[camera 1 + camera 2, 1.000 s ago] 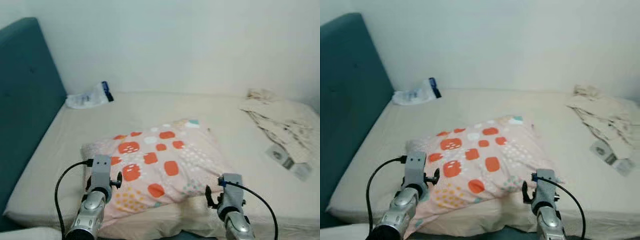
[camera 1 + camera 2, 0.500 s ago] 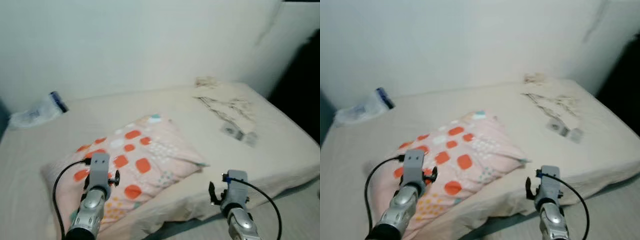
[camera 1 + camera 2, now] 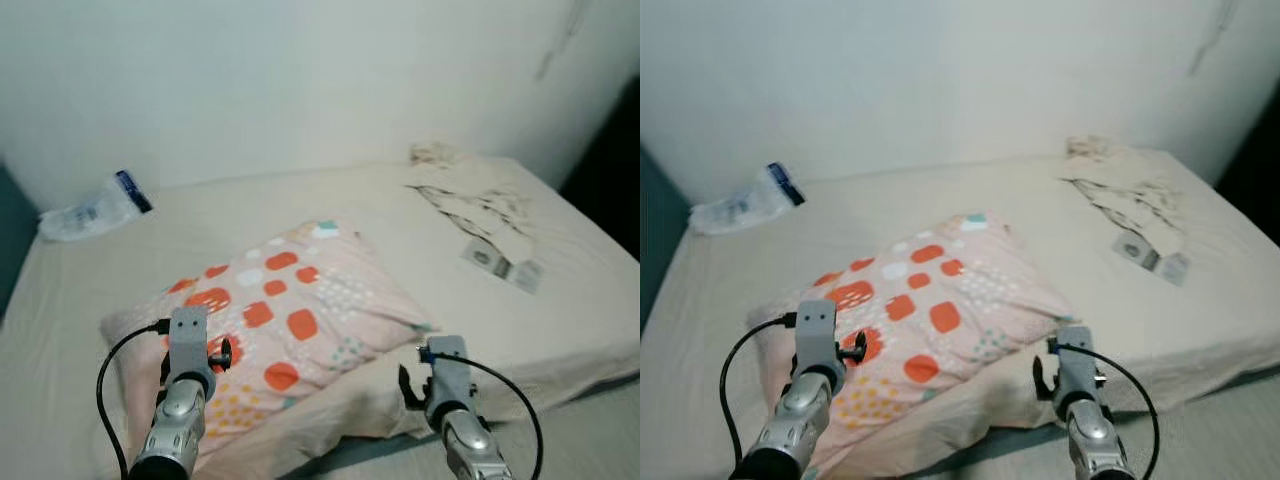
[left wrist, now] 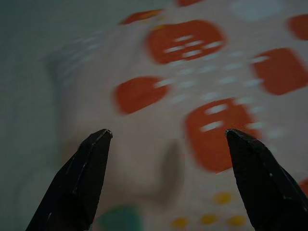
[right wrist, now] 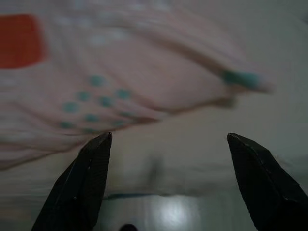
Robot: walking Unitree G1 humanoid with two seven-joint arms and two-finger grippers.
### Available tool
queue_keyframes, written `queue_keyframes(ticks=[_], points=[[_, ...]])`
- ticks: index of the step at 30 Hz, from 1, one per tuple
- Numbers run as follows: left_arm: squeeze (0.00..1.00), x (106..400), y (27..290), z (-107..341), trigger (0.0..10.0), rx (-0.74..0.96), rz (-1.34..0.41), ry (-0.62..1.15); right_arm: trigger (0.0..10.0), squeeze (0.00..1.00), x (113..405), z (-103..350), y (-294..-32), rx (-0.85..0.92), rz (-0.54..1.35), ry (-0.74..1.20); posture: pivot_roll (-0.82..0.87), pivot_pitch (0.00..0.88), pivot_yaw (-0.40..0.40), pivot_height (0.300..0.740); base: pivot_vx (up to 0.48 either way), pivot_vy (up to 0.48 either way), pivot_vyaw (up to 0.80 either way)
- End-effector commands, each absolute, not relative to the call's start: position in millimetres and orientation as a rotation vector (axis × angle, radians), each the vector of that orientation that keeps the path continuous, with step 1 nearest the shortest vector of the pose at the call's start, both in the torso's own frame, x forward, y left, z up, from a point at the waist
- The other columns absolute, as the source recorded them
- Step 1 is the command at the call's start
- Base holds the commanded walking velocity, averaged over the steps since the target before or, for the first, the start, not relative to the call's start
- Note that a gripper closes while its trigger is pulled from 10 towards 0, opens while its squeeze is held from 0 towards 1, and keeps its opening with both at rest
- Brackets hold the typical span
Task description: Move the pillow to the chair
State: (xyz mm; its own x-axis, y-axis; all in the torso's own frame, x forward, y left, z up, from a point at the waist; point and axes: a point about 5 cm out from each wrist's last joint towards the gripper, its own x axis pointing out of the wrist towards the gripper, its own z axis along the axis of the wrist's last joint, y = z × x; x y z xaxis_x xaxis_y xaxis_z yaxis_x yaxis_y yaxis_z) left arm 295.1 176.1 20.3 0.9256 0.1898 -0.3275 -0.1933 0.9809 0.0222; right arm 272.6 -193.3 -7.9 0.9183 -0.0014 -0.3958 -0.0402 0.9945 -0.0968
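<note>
Left eye view shows the pillow lying flat near the front edge of the bed, its long axis running diagonally from the near left corner toward the far right. The left gripper hovers over the pillow's near left end and the right gripper sits off its near right corner at the bed's edge. Both have jaws spread wide and hold nothing, apparently bracketing the pillow for a two-handed lift.

I'm looking at a bedroom in a home: a bed with a beige sheet set against a plain white wall, a patterned pillow on it, crumpled clothing and a plastic bag.
</note>
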Motion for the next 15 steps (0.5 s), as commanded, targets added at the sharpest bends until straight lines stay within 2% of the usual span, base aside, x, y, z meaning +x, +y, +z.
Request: queue_keyframes(ticks=[1, 4, 15], points=[[0.0, 291, 180, 17, 10.0, -0.017, 0.219, 0.345, 10.0, 0.0, 271, -9, -189, -0.11, 0.048, 0.402, -0.01, 0.121, -0.009, 0.74, 0.0, 0.0, 0.8], [0.0, 291, 181, 17, 10.0, -0.02, 0.224, 0.344, 10.0, 0.0, 272, -7, -188, -0.097, 0.053, 0.385, -0.01, 0.122, -0.009, 0.74, 0.0, 0.0, 0.73], [0.0, 291, 180, 16, 10.0, -0.039, 0.206, 0.348, 10.0, 0.0, 279, 3, -199, -0.081, -0.001, 0.333, -0.01, 0.109, -0.002, 0.74, 0.0, 0.0, 0.0]])
